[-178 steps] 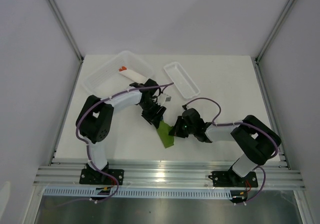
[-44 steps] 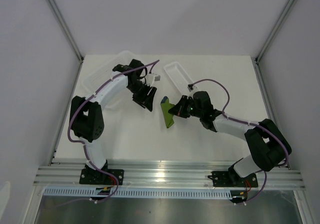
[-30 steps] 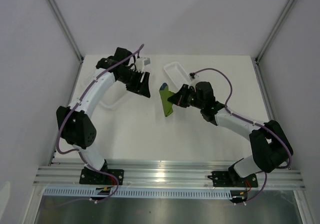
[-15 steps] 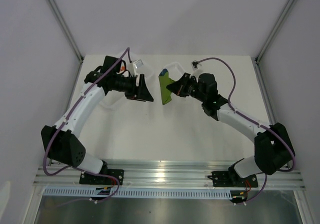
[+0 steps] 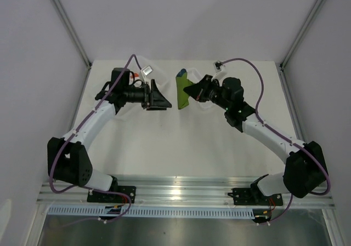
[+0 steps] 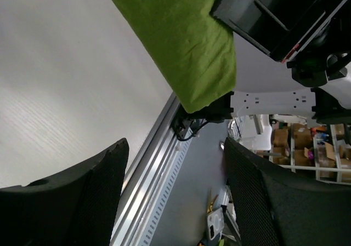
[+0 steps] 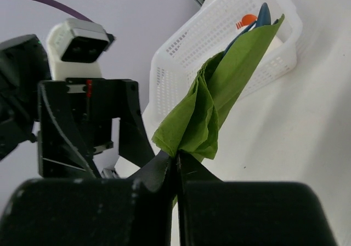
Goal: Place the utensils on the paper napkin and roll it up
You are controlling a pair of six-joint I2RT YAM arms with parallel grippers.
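Note:
The paper napkin is a crumpled olive-green roll held up off the table near the far edge. A dark blue utensil tip pokes out of its top end, also showing in the right wrist view as the utensil tip. My right gripper is shut on the napkin, pinching its lower fold. My left gripper hangs just left of the roll, facing it, open, with nothing between its fingers. In the left wrist view the napkin hangs ahead of and above the gap.
A white mesh basket stands at the far left behind the napkin, with an orange-tipped piece inside. The metal rail runs along the near table edge. Grey walls close in the back and sides.
The right gripper has carried the napkin roll up and toward the far edge. The left arm has swung back and turned its gripper toward the roll, its jaws spreading wider.

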